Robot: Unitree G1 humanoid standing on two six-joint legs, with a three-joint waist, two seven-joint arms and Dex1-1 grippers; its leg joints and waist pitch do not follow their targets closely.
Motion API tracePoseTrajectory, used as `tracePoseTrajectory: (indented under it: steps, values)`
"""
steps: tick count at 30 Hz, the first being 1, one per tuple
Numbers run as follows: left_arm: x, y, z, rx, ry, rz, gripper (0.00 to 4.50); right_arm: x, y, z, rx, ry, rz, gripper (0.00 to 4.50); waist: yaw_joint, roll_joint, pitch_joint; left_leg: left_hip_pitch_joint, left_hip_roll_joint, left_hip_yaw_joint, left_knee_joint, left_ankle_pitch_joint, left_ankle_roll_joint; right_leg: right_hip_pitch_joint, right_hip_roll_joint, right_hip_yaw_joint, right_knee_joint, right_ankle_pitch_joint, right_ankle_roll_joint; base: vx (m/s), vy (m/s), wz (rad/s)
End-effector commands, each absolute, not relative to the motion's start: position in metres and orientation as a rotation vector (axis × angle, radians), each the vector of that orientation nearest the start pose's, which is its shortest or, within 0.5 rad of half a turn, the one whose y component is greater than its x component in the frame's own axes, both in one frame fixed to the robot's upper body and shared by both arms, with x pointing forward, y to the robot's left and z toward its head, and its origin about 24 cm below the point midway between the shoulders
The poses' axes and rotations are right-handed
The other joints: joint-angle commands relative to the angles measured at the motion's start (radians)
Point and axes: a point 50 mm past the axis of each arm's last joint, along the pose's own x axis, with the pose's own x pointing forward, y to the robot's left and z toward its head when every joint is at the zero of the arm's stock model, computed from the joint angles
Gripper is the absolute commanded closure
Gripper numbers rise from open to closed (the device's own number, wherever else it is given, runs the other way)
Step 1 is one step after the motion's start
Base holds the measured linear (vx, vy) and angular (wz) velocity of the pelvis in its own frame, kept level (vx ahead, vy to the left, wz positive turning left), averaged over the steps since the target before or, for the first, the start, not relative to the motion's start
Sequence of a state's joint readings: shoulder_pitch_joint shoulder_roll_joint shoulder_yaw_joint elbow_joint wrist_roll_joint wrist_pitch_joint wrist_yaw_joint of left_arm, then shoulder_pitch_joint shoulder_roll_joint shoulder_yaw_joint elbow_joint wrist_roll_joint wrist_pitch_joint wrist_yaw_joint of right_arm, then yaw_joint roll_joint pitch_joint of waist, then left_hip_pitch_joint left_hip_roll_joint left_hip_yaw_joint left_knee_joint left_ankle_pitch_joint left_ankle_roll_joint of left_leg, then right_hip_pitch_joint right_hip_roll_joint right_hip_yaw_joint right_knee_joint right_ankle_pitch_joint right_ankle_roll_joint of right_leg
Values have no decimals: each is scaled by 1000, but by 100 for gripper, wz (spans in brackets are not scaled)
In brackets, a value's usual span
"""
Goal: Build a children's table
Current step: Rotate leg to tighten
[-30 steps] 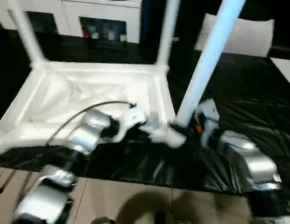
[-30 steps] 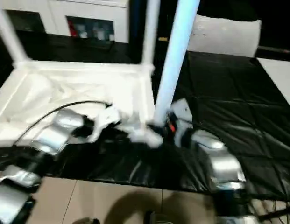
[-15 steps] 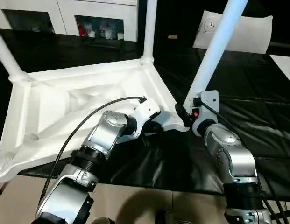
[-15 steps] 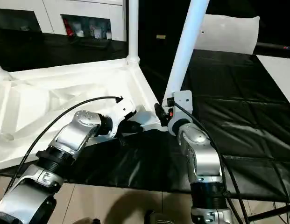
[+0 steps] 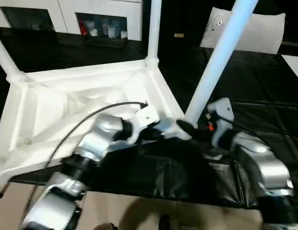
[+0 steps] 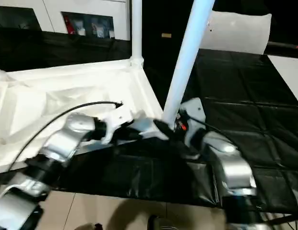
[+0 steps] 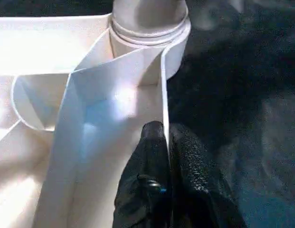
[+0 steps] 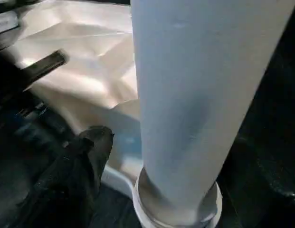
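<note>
The children's table (image 5: pixel 53 110) lies upside down on the black sheet, its white ribbed underside facing up. Three legs stand in corner sockets: the near right leg (image 5: pixel 216 62), the far right leg (image 5: pixel 153 28) and the far left leg (image 5: pixel 7 60). My left gripper (image 7: pixel 164 130) is shut on the thin rim (image 7: pixel 164 95) of the top, just short of the near right socket. My right gripper (image 5: pixel 194 132) is at the base of the near right leg (image 8: pixel 195 95). One of its fingers (image 8: pixel 90 152) stands clear of the leg, so the jaws are open.
A white cabinet with glass doors (image 5: pixel 101 19) stands at the back, and a white cushion (image 5: pixel 256 31) lies at the back right. The black sheet (image 5: pixel 264 91) stretches to the right of the table. Its front edge meets the beige floor (image 5: pixel 139 211).
My right forearm has swung out to the right while its gripper stays at the leg's base. My left gripper keeps its hold on the rim. The camera has shifted a little.
</note>
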State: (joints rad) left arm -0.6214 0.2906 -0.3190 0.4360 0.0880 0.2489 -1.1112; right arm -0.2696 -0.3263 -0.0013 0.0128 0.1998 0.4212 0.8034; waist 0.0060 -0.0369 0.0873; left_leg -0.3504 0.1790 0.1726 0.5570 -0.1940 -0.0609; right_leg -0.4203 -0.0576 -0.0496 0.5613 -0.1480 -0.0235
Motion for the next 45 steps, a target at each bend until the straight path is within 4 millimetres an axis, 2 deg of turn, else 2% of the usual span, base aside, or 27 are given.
tracePoseTrajectory:
  steps: [1,3,5,10,16,19,21,23,24,28,36,44,45]
  values:
    - [309,95,60,480,432,-1427,450,277,-149,79,-67,204,1017,83,9,-4,-60,-7,45,-7,-49,-117,122,65,-79,44,-52,-222,-225,0,0,0]
    - [306,97,60,497,424,-1469,450,276,-152,78,-87,208,1059,83,8,-7,-60,-5,46,-6,-49,-132,117,64,-78,43,-53,-242,-226,0,0,0]
    - [305,100,62,496,410,-1519,450,273,-156,78,-90,216,1132,83,11,-6,-59,-2,47,-6,-49,-145,113,62,-80,43,-56,-269,-224,0,0,0]
    - [301,108,64,541,424,-1641,450,272,-166,78,-116,240,1262,83,28,-4,-59,4,50,-4,-47,-137,118,58,-80,45,-48,-235,-242,0,0,0]
    - [296,118,64,613,465,-1750,450,269,-169,79,-118,271,1387,83,40,-2,-59,3,52,-3,-47,-138,108,63,-79,43,-42,-222,-248,0,0,0]
    - [294,121,63,635,478,-1787,450,267,-169,79,-112,303,1450,83,48,-2,-56,3,55,-2,-47,-148,100,60,-80,43,-43,-245,-241,0,0,0]
    - [292,123,63,655,490,-1815,450,264,-169,77,-112,328,1499,108,55,-2,-57,4,54,-1,-46,-153,95,60,-79,43,-43,-261,-236,0,0,0]
    - [291,124,63,662,495,-1826,450,264,-169,77,-115,337,1514,108,57,-3,-55,2,54,-1,-47,-164,89,59,-80,43,-46,-286,-228,0,0,0]
    - [290,125,62,666,496,-1835,450,264,-169,75,-124,342,1523,130,56,-6,-54,1,54,-1,-47,-167,84,58,-80,42,-47,-302,-223,0,0,0]
    - [289,126,63,673,497,-1857,450,266,-168,72,-137,342,1531,164,56,-7,-53,-1,52,-4,-47,-167,73,57,-81,42,-50,-350,-202,0,0,0]
    - [289,127,62,675,499,-1866,450,265,-166,72,-119,344,1566,226,56,-5,-53,-2,53,-2,-46,-145,82,58,-79,40,-44,-294,-216,0,0,0]
    - [291,122,61,605,483,-1814,450,259,-159,70,-42,331,1540,241,56,-5,-51,1,54,-1,-48,-159,74,57,-79,39,-49,-325,-206,0,0,0]
    - [291,121,61,595,483,-1804,450,258,-158,70,-26,325,1523,241,58,-3,-49,1,55,-1,-48,-160,73,56,-79,38,-50,-323,-205,0,0,0]
